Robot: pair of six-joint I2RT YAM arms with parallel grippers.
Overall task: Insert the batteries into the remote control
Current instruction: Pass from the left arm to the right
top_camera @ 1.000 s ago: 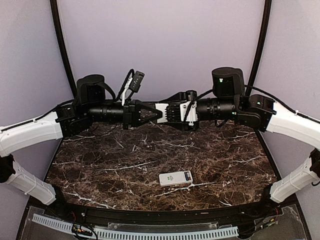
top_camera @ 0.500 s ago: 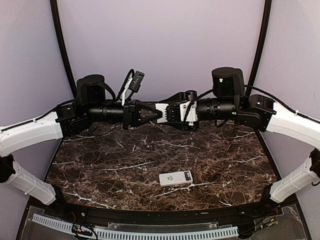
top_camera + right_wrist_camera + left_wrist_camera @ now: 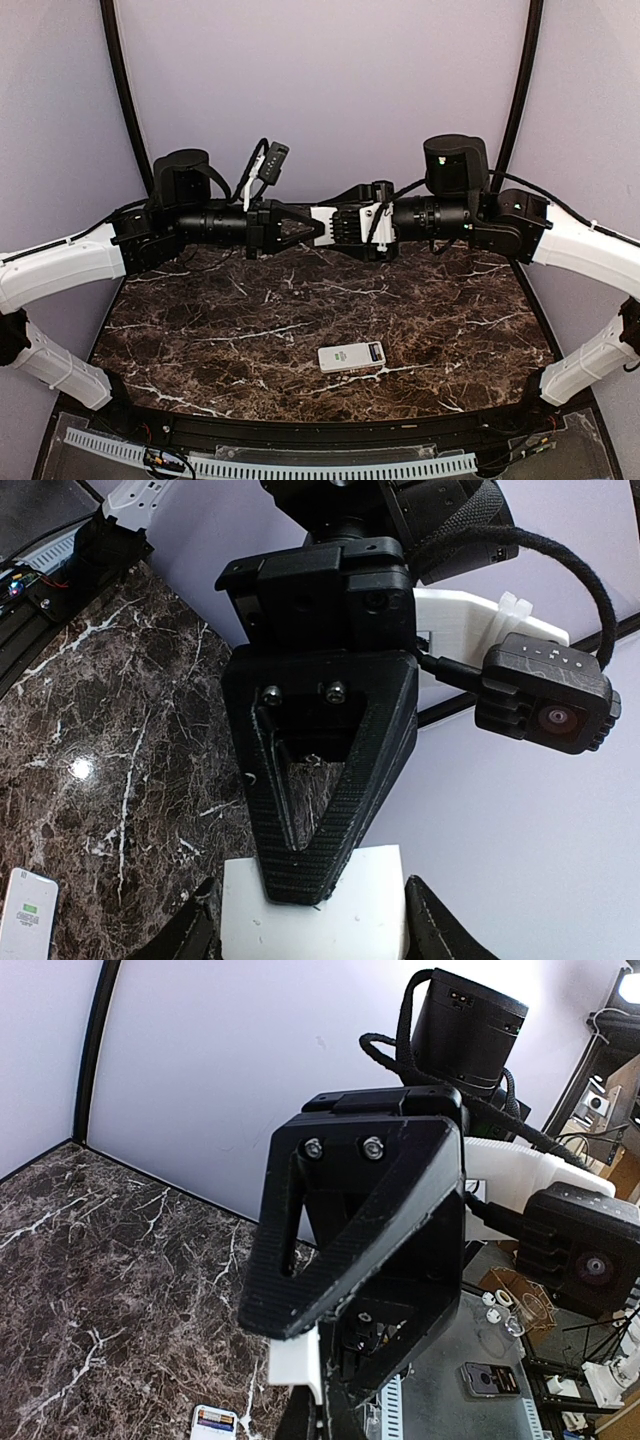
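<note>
Your left gripper (image 3: 316, 228) is pinched together, its tip against the white block (image 3: 372, 900) clamped in your right gripper (image 3: 310, 932), mid-frame. The remote control (image 3: 352, 356) lies on the table (image 3: 200, 320), lower centre. This looks like prep work; batteries already show in the remote's open compartment.

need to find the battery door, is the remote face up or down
Face down: the remote lies flat on the table, its open battery compartment showing.

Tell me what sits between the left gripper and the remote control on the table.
Nothing sits there. In the top view, only bare marble tabletop lies between the raised left gripper and the remote control.
</note>
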